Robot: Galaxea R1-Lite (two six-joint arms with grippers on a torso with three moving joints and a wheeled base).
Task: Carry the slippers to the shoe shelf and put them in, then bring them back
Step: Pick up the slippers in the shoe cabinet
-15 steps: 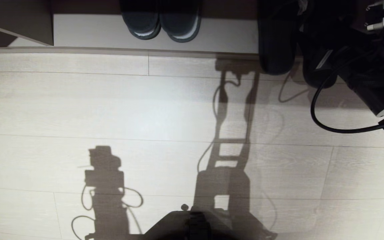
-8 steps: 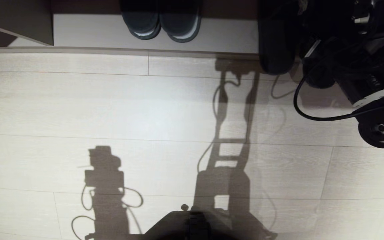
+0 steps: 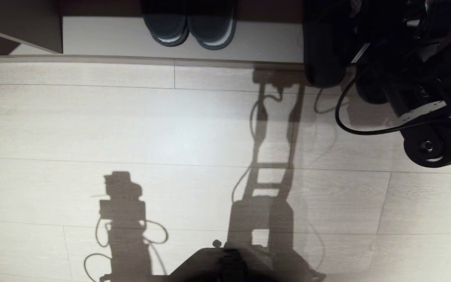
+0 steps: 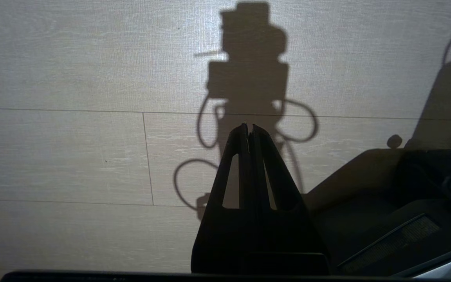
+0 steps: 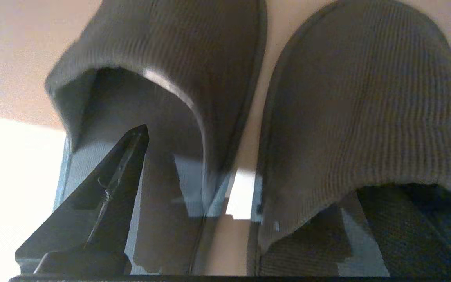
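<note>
Slippers (image 5: 327, 117), 2 grey-blue ribbed slides with thin paler trim, lie side by side; right hand (image 5: 249, 184) spread wide at their openings; left hand (image 4: 249, 131) closed.

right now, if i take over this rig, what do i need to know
Right end effector: open, fingers spread at the slippers' openings, gripping nothing.
Left end effector: shut, parked over the floor.
Slippers: side by side at the right end of the shoe shelf, heels past its front edge. A darker pair sits mid-shelf.
Done: carried there, let go.
Left: probably back out, regrasp, bring them back.
</note>
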